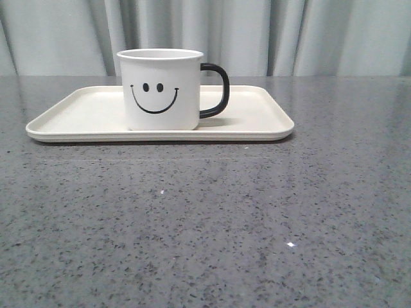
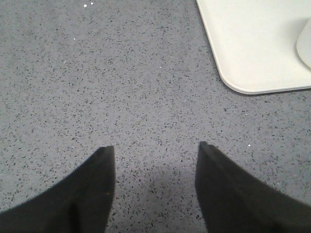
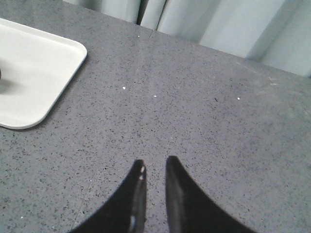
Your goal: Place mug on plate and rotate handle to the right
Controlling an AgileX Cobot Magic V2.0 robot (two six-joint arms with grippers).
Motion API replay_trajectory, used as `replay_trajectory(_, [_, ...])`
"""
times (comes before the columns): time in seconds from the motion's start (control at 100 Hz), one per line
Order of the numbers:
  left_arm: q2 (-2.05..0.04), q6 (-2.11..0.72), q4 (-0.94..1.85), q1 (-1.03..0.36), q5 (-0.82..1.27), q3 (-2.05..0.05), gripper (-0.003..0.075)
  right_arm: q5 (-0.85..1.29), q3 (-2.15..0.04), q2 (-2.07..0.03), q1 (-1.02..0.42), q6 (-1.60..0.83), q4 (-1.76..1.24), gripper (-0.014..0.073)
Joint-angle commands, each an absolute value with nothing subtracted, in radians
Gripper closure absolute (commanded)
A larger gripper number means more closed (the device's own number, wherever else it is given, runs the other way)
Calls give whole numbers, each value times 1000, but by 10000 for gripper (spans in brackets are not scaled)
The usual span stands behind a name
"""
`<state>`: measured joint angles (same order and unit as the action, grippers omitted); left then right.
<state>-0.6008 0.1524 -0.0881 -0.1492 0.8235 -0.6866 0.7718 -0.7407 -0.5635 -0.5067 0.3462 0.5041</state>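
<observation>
The white mug (image 1: 160, 90) with a black smiley face stands upright on the cream-white plate (image 1: 257, 122), left of the plate's middle. Its black handle (image 1: 221, 90) points to the right. Neither gripper shows in the front view. In the left wrist view my left gripper (image 2: 156, 145) is open and empty over bare table, apart from a corner of the plate (image 2: 248, 43); a sliver of the mug (image 2: 305, 46) shows at the frame edge. In the right wrist view my right gripper (image 3: 154, 159) has its fingers nearly together, empty, over bare table away from the plate's corner (image 3: 29, 73).
The grey speckled table (image 1: 205, 224) stretches in front of the plate. A pale curtain (image 1: 289, 32) hangs behind the table's far edge.
</observation>
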Motion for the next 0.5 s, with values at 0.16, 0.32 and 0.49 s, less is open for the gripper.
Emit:
replay_trajectory(0.16, [-602, 160, -88, -145, 758, -715, 738, 811, -766, -566, -503, 348, 549, 659])
replay_trajectory(0.32, [-602, 160, -88, -145, 758, -715, 740, 828, -766, -566, -503, 348, 549, 659])
replay_trajectory(0.49, [-602, 160, -88, -145, 758, -715, 740, 828, -766, -566, -503, 348, 549, 659])
